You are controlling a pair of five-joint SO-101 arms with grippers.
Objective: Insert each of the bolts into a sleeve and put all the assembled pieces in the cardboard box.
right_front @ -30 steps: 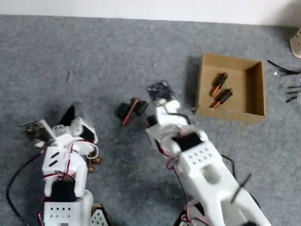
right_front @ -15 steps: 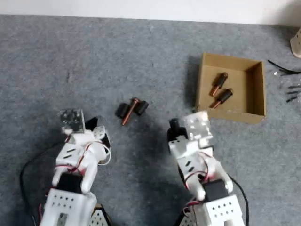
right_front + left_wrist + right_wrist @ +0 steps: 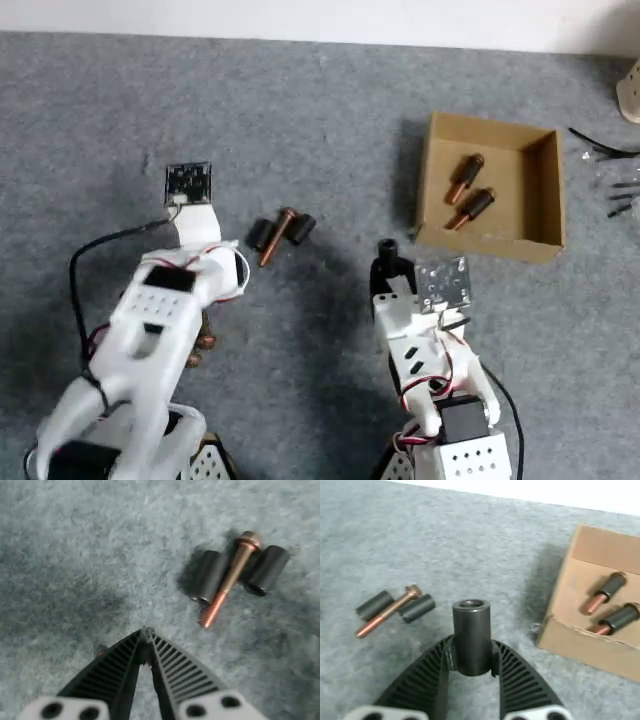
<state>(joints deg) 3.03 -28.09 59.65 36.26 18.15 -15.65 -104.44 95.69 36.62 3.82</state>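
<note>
Two loose sleeves (image 3: 262,235) flank a bolt (image 3: 275,236) lying diagonally on grey carpet (image 3: 300,120), apart from the cardboard box (image 3: 480,240), seen from above. My left wrist view: the left gripper (image 3: 146,637) has its fingers pressed together, the bolt's threaded tip toward them. Right wrist view: the right gripper (image 3: 471,652) pinches a third sleeve (image 3: 471,630), long axis pointing outward.

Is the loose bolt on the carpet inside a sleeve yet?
Out. The bolt lies bare on the carpet, thread exposed, beside a sleeve.
</note>
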